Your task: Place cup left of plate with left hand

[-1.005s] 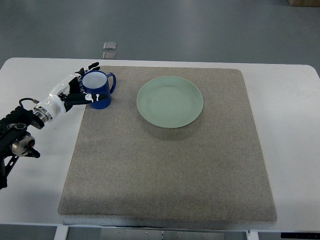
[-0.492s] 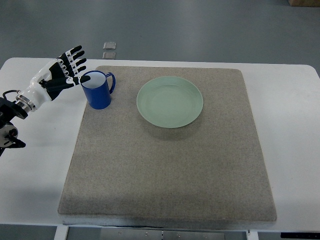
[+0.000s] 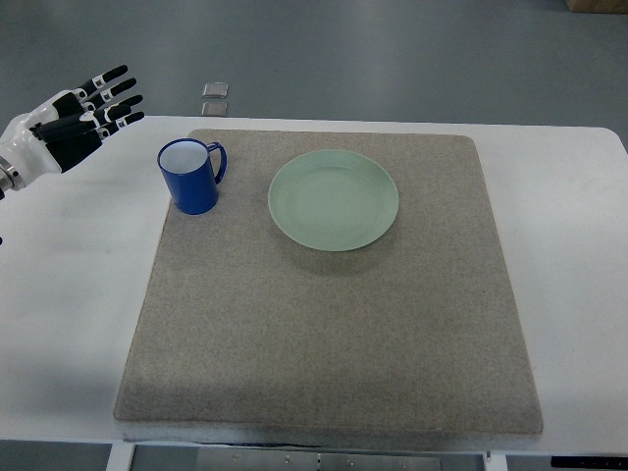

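Left hand (image 3: pixel 69 123) hovers at the far left edge, fingers spread, holding nothing, well apart from the cup (image 3: pixel 191 176). That blue cup stands upright on the mat (image 3: pixel 324 324), just left of the plate (image 3: pixel 334 199). I judge it rigid, light, glazed and slippery; its body suits gripping.

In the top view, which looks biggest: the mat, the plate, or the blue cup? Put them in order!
1. Grey mat, biggest by far.
2. Green plate.
3. Blue cup, smallest.
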